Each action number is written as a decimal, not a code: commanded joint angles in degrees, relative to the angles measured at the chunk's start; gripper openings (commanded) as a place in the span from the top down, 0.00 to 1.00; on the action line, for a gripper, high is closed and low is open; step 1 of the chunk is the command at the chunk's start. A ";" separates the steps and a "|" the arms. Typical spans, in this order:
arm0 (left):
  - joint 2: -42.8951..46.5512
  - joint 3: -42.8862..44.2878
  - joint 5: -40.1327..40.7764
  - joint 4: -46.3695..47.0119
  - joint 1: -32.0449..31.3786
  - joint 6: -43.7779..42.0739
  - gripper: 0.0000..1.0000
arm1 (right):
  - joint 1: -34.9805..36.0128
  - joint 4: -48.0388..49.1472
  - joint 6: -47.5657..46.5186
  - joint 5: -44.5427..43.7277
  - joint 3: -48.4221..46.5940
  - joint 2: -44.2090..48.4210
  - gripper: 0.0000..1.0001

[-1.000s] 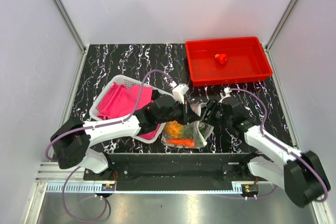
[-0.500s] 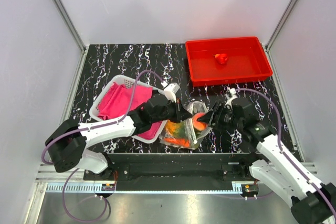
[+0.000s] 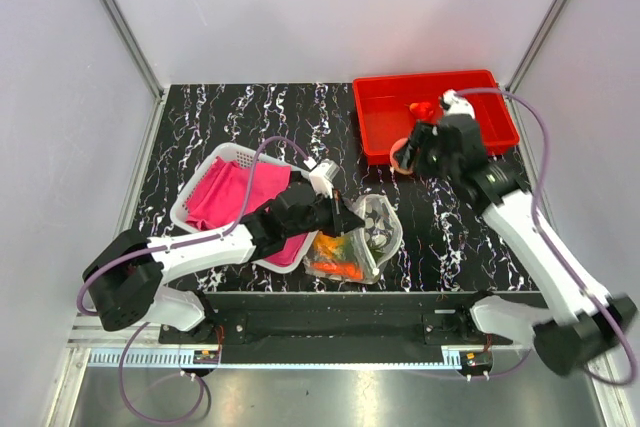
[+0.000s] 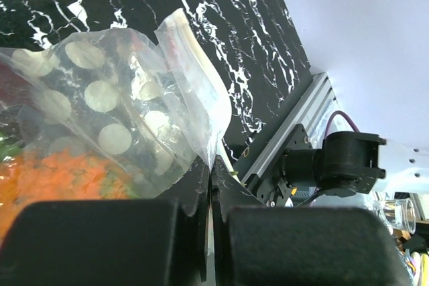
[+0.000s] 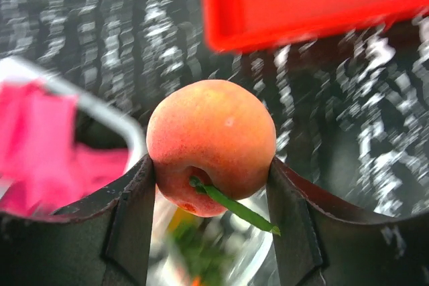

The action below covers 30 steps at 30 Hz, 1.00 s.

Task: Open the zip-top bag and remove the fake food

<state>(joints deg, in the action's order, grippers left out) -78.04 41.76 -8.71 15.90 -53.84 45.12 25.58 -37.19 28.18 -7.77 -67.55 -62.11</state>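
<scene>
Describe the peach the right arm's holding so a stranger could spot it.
Find the red plastic tray at the far right of the marbled table. At its near left corner, the right arm's fingers clamp a round peach-orange toy fruit. It's the only food held aloft, green stem showing.

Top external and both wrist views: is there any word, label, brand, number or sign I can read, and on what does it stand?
None can be read.
The zip-top bag carries only pale round dots, no lettering.
The red tray, the white basket and the peach show no marks.
</scene>
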 commanded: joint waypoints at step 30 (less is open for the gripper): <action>-2.91 1.66 -3.86 8.89 -0.91 -0.21 1.00 | -18.99 2.56 -5.42 13.57 -22.48 -40.39 0.05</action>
<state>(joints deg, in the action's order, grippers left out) -80.99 41.65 -12.19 21.50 -54.59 45.52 6.55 -30.94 21.19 5.08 -95.42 -112.62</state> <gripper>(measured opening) 0.008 0.951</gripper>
